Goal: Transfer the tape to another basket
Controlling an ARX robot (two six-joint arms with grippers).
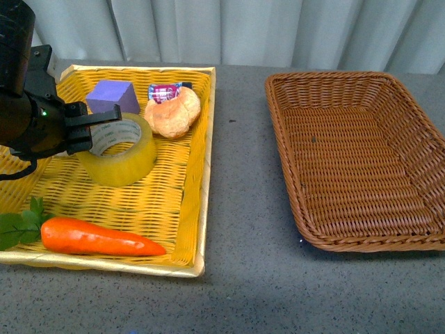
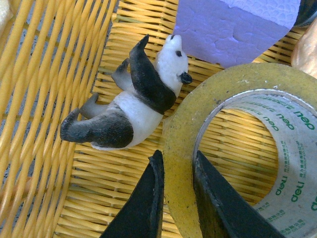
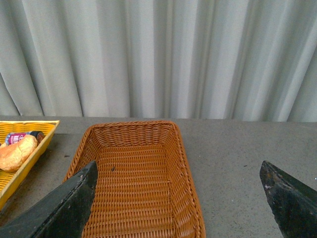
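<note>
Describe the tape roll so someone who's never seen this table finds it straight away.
Look in the yellow woven tray on the left of the grey table. Near its middle, in front of the purple block and bread roll, sits the tape: the only ring, translucent yellowish.

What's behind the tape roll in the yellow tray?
Behind the tape sit a purple block and a bun, with a packet behind the bun. From the front, the left tool and its arm cover part of the tray; the wrist camera shows a toy panda there.
</note>
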